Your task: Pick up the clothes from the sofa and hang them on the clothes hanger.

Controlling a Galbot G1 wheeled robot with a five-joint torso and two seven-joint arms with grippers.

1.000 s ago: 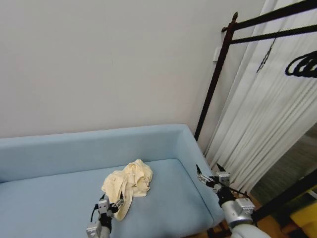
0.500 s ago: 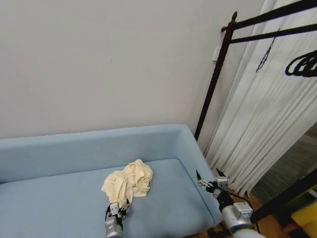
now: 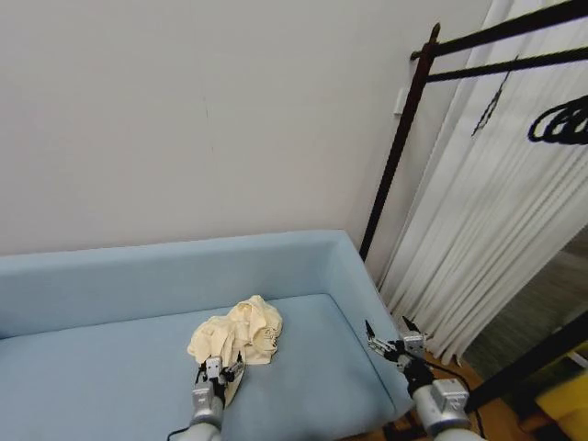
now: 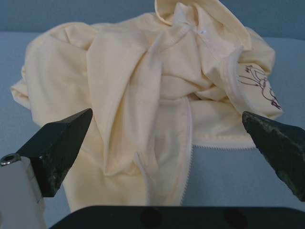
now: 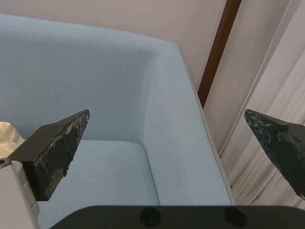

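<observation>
Left hand, spread wide, apparently just short of cream garment on sofa.

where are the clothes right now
In the head view the clothes lie crumpled on the sofa seat, toward its right end, with the open left hand at their near edge.

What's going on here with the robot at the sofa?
The robot is going for the crumpled cream garment on the light blue sofa. Its left gripper sits at the garment's near edge, jaws open with cloth between them, not closed on it. The right gripper hangs open by the sofa's right end, holding nothing. The dark clothes rack stands off to the right.
</observation>
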